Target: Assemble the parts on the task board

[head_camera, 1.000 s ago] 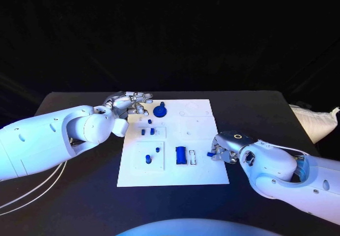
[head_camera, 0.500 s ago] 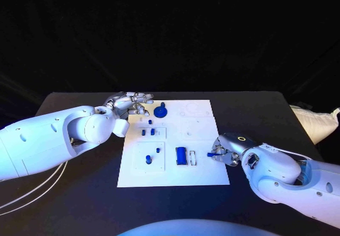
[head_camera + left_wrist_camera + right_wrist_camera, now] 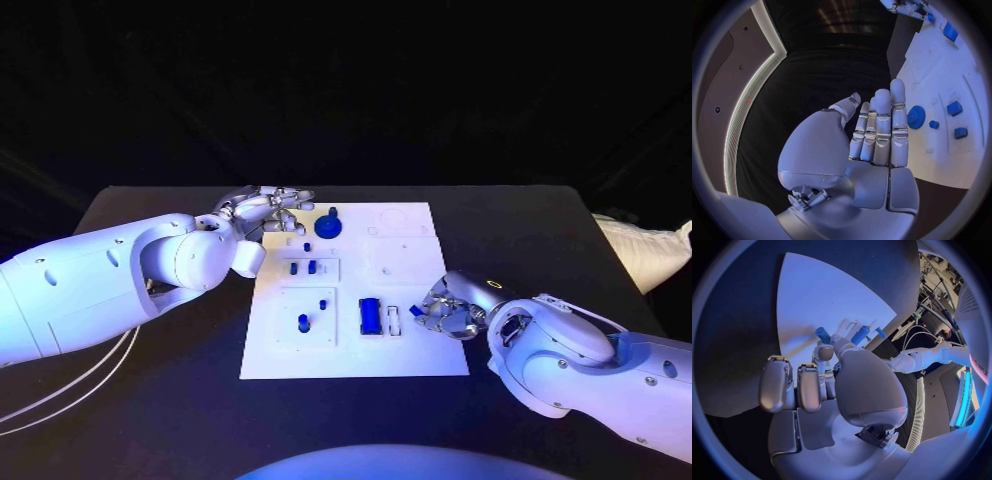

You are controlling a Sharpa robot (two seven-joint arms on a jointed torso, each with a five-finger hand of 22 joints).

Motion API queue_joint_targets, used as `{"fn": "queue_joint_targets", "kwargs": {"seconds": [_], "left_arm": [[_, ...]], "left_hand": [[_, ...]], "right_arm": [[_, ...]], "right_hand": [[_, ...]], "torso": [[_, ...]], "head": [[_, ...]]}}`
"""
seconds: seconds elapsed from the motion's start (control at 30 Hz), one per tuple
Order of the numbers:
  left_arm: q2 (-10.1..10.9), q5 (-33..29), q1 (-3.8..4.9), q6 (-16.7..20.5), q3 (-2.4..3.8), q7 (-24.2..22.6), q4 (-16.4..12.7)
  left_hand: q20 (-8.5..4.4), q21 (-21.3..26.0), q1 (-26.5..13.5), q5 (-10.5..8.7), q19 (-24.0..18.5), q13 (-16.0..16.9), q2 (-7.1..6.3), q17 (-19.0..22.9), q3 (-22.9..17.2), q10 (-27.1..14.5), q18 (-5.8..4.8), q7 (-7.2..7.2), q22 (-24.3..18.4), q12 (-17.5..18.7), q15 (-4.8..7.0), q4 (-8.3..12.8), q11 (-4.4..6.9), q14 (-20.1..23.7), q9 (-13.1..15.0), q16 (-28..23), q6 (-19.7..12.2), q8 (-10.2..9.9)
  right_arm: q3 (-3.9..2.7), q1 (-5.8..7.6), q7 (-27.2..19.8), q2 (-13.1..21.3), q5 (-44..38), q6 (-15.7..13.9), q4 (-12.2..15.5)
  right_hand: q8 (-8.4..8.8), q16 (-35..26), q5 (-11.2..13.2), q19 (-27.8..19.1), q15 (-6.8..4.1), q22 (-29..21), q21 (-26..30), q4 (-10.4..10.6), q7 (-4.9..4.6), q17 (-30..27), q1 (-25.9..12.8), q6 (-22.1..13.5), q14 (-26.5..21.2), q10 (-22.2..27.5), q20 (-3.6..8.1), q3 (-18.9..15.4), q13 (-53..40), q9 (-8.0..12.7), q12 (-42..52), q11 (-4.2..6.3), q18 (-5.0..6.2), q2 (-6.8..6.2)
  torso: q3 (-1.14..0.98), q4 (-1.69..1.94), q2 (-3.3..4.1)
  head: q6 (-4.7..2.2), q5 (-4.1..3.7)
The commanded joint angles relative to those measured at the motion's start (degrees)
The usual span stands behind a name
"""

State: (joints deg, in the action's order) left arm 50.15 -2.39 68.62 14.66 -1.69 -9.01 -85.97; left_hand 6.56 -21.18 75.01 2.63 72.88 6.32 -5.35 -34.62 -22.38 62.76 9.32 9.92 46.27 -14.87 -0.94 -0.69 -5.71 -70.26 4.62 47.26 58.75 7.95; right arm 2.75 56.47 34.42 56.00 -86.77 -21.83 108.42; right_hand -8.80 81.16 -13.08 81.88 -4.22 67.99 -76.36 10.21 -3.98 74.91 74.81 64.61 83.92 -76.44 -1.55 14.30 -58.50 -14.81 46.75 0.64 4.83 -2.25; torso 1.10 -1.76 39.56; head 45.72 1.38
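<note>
The white task board (image 3: 411, 345) lies mid-table. My right hand (image 3: 451, 316) hovers at its right edge, fingers curled, and pinches a small blue part (image 3: 418, 311); the right wrist view shows that part (image 3: 822, 335) at the fingertips (image 3: 823, 352). To the left of the pinched part a blue block (image 3: 369, 316) lies on the board. My left hand (image 3: 267, 210) hangs over the board's far left corner, beside a blue gear (image 3: 329, 227). In the left wrist view its fingers (image 3: 882, 125) are straight and hold nothing, with the gear (image 3: 916, 117) just beyond them.
Small blue pegs (image 3: 302, 268) and another peg (image 3: 302, 322) stand in the board's left recesses. A white bag (image 3: 649, 250) lies at the table's right edge. White cables (image 3: 72, 385) hang off the left side.
My right hand has shifted a little left and further in over the board, carrying the small blue part with it. The left hand has stayed where it was.
</note>
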Motion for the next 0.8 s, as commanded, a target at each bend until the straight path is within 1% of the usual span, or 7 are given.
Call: {"fn": "queue_joint_targets", "kwargs": {"seconds": [0.03,0.13,0.33,0.4,0.5,0.6,0.8], "left_arm": [[-0.1,0.2,0.0,-1.0,0.04,-0.3,-0.1],[-0.1,0.2,0.0,-1.0,0.04,-0.3,-0.1],[-0.1,0.2,0.0,-1.0,0.04,-0.2,-0.2],[-0.2,0.2,0.0,-1.0,0.04,-0.2,-0.2],[-0.2,0.2,0.0,-1.2,0.04,-0.2,-0.2],[-0.3,0.3,0.0,-1.3,0.04,-0.2,-0.2],[-0.4,0.3,0.0,-1.3,0.04,-0.2,-0.1]], "left_hand": [[-0.02,0.2,0.3,0.38,0.2,0.1,-0.03,0.1,0.1,-0.3,1.04,0.12,0.0,-0.2,-0.06,0.4,-0.12,0.4,-0.1,0.3,-0.4,0.2],[-0.02,0.2,0.3,0.38,0.2,0.1,-0.03,0.1,0.1,-0.3,1.04,0.12,0.0,-0.2,-0.06,0.4,-0.12,0.4,-0.1,0.3,-0.4,0.2],[-0.02,0.2,0.3,0.38,0.2,0.1,-0.03,0.1,0.1,-0.3,1.04,0.12,0.0,-0.2,-0.06,0.4,-0.12,0.4,-0.1,0.3,-0.4,0.2],[-0.02,0.2,0.3,0.38,0.2,0.1,-0.03,0.1,0.1,-0.3,1.04,0.12,0.0,-0.2,-0.06,0.4,-0.12,0.4,-0.1,0.3,-0.4,0.2],[-0.02,0.2,0.3,0.38,0.2,0.1,-0.03,0.1,0.1,-0.3,1.04,0.12,0.0,-0.2,-0.06,0.4,-0.12,0.4,-0.1,0.3,-0.4,0.2],[-0.02,0.2,0.3,0.36,0.2,0.1,-0.02,0.1,0.1,-0.4,1.04,0.14,-0.1,-0.2,-0.06,0.4,-0.14,0.4,-0.1,0.3,-0.4,0.2],[-0.02,0.2,0.3,0.36,0.2,0.1,-0.02,0.1,0.1,-0.4,1.04,0.14,-0.1,-0.2,-0.06,0.4,-0.14,0.4,-0.1,0.3,-0.4,0.2]], "right_arm": [[-0.02,0.02,-1.1,-0.6,5.4,-2.8,0.0],[-0.04,0.04,-1.1,-1.2,7.0,-2.3,-0.2],[-0.06,0.05,-1.3,-2.3,9.4,-2.0,-0.5],[-0.06,0.1,-1.4,-2.6,11.3,-2.0,-0.7],[-0.06,0.18,-1.4,-3.1,14.1,-1.8,-1.1],[-0.06,0.22,-1.3,-3.5,16.0,-1.5,-1.4],[-0.06,0.25,-1.1,-3.9,16.9,-1.4,-1.7]], "right_hand": [[-0.01,0.3,-0.7,0.4,-0.26,0.2,-0.4,0.3,-0.02,3.9,-1.2,0.4,4.0,-0.5,0.0,0.6,-0.3,-0.2,0.6,-0.06,-0.47,-0.52],[-0.05,0.3,-1.7,0.4,-0.25,0.2,-0.5,0.7,-0.04,4.0,-2.4,0.5,4.0,-0.6,-0.01,0.7,-0.5,-0.4,0.9,-0.08,-0.48,-1.18],[-0.12,0.4,-4.3,0.4,-0.24,0.4,-0.5,1.5,-0.04,4.1,-4.2,0.6,4.0,-0.8,-0.02,0.5,-0.9,-0.8,1.3,-0.1,-0.49,-1.82],[-0.17,0.4,-4.8,0.4,-0.25,0.4,-0.6,1.6,-0.01,4.1,-4.5,0.7,4.0,-0.9,-0.01,0.4,-1.1,-0.8,1.5,-0.09,-0.5,-1.83],[-0.26,0.5,-5.8,0.4,-0.28,0.5,-0.6,1.8,0.04,4.2,-5.0,0.8,4.1,-1.0,0.01,0.2,-1.4,-1.0,1.9,-0.05,-0.5,-1.85],[-0.41,0.5,-7.4,0.5,-0.32,0.6,-0.7,2.1,0.11,4.2,-5.9,1.0,4.1,-1.3,0.05,-0.4,-1.9,-1.3,2.5,-0.01,-0.53,-1.94],[-0.56,0.6,-8.8,0.6,-0.37,0.8,-0.8,2.6,0.19,4.3,-6.9,1.2,4.1,-1.5,0.1,-1.4,-2.4,-1.7,3.0,0.06,-0.56,-1.88]], "torso": [[0.03,-0.01,0.0],[0.05,-0.06,0.0],[0.02,-0.12,0.03],[0.03,-0.12,-0.03],[0.11,0.02,-0.02],[0.01,-0.07,0.0],[0.02,-0.1,0.0]], "head": [[0.05,0.05],[0.04,0.15],[0.06,0.25],[0.12,0.22],[0.13,0.1],[0.18,0.37],[0.23,0.31]]}}
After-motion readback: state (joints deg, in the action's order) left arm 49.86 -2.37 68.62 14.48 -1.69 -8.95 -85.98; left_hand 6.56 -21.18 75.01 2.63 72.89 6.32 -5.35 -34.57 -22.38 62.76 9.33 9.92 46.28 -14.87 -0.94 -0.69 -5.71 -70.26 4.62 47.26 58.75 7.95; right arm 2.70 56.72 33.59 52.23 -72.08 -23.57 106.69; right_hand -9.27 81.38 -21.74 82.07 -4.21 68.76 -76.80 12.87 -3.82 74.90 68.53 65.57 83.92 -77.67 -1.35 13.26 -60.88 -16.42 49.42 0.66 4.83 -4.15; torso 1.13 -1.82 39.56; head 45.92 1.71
